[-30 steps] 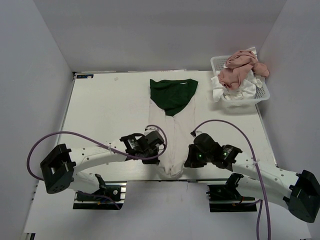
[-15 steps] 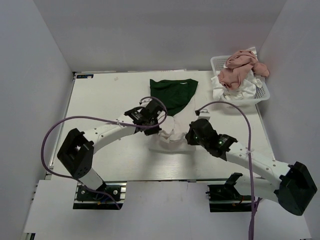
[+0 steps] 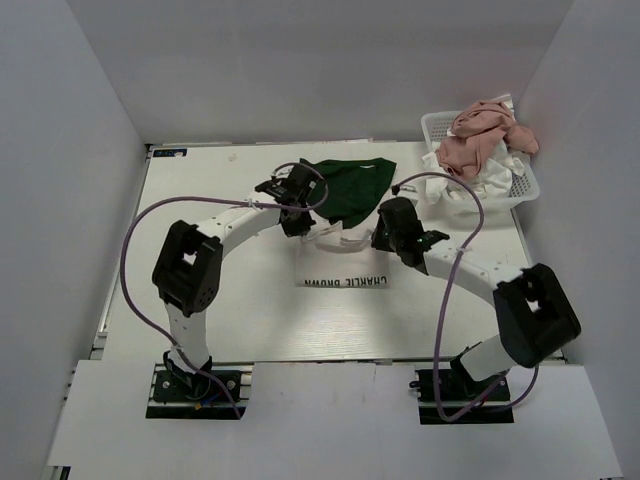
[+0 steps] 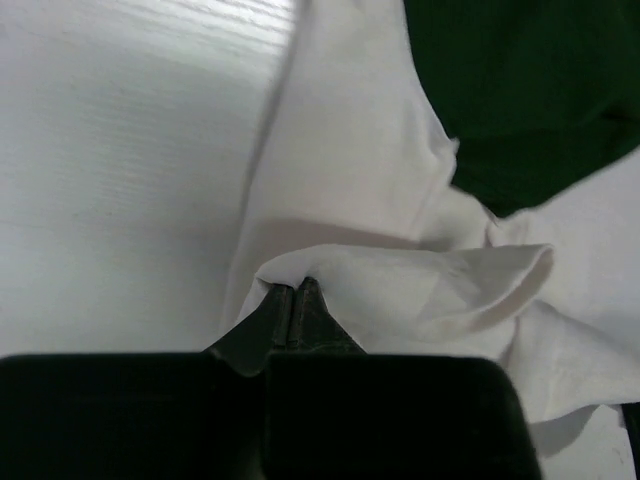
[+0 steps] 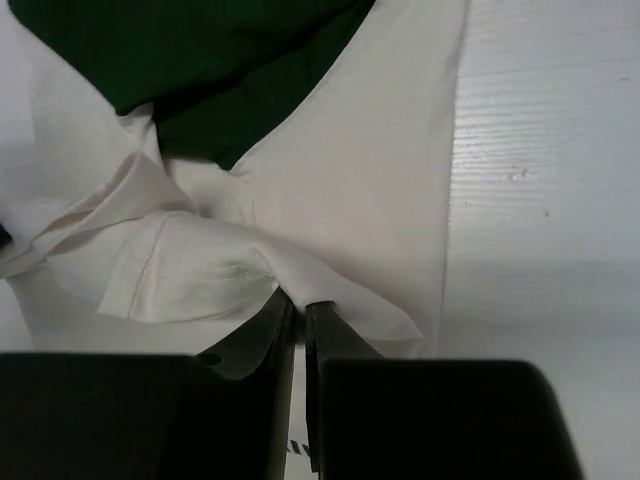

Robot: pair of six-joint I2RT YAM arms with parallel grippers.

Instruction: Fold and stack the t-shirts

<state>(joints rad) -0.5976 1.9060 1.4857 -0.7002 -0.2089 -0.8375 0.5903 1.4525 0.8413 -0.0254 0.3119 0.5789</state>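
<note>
A white t-shirt with dark green sleeves lies mid-table, its lower half folded up so the printed lettering shows. My left gripper is shut on the hem's left corner; in the left wrist view the white t-shirt bunches over the left gripper. My right gripper is shut on the right corner; the right wrist view shows the hem pinched at the right gripper. More t-shirts, pink and white, fill the basket.
A white latticed basket stands at the back right corner of the table. Purple cables loop from both arms above the table. Grey walls close in on three sides.
Both grippers have carried the shirt's bottom hem from the near edge up towards the green sleeves, folding the shirt in half. The lettering now faces up.
</note>
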